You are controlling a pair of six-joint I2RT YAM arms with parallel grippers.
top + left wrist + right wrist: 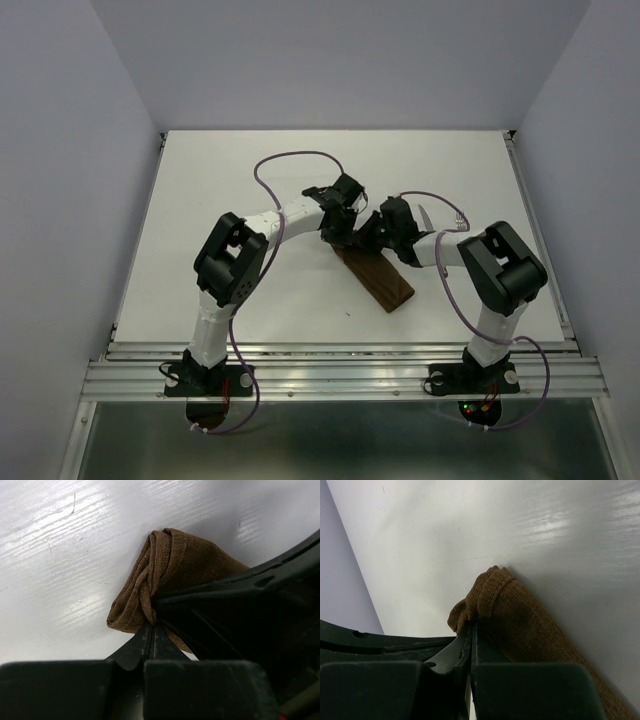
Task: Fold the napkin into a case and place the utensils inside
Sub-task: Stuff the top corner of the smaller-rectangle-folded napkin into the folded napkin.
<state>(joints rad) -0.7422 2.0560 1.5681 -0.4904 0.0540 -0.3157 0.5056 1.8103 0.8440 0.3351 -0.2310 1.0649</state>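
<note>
Left hand (pixel 151 622) and right hand (pixel 470 630) each pinch the far end of the napkin (pixel 378 282); soft, limp cloth, probably best gripped at folded edges.

A robot lab's test cell: a white bench (pixel 250 170) boxed in by plain pale walls (pixel 60 200) left, right and far. Aluminium rails (pixel 340 380) along the near edge carry the left arm (pixel 230 265) and right arm (pixel 500 265), with purple cables (pixel 290 158) and status lights (pixel 470 408).
</note>
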